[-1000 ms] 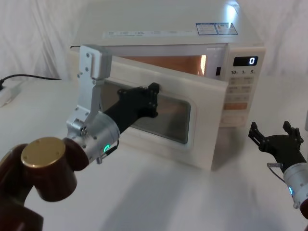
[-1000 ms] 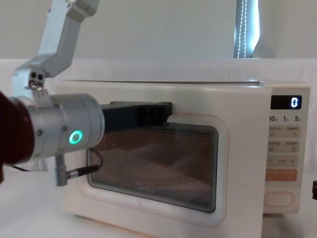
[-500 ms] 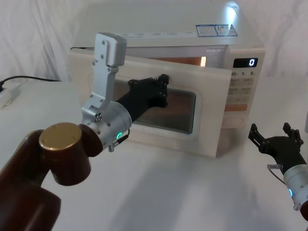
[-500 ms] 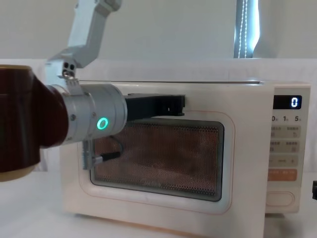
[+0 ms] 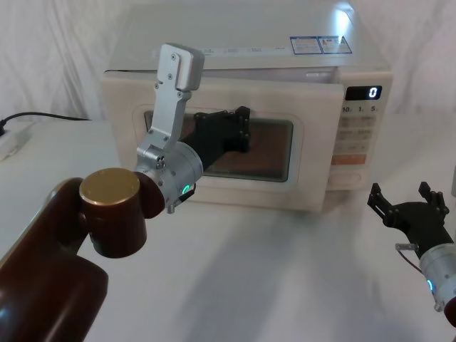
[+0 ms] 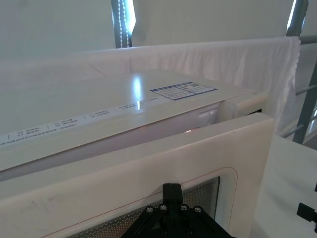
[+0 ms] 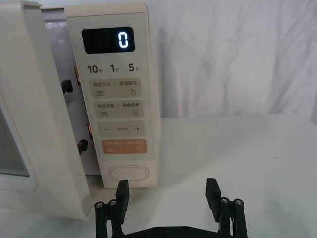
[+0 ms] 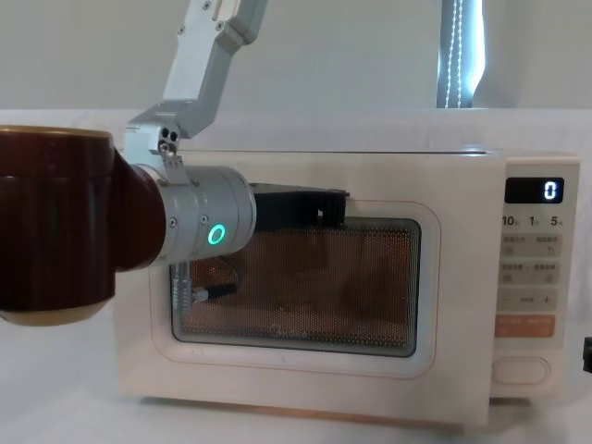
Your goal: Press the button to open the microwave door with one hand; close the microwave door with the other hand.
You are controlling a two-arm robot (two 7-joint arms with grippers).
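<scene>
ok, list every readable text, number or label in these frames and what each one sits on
"0": lit digit on the dark display of the cream microwave control panel.
"10", "1", "5": bold numbers in a row under that display; the small characters after each are too small to read.
"–" and "+": on the long pale beige key.
Other pale keys, orange rectangular key: print too small to read.
Blue-bordered sticker and long line of print on the microwave's top: unreadable.

Left arm (image 5: 78, 235): maroon shell, brass-coloured joint cap, silver cylindrical wrist with green glowing ring, black blocky left pincer (image 5: 239, 128). Right pincer (image 5: 410, 206): black, visible screws.
</scene>
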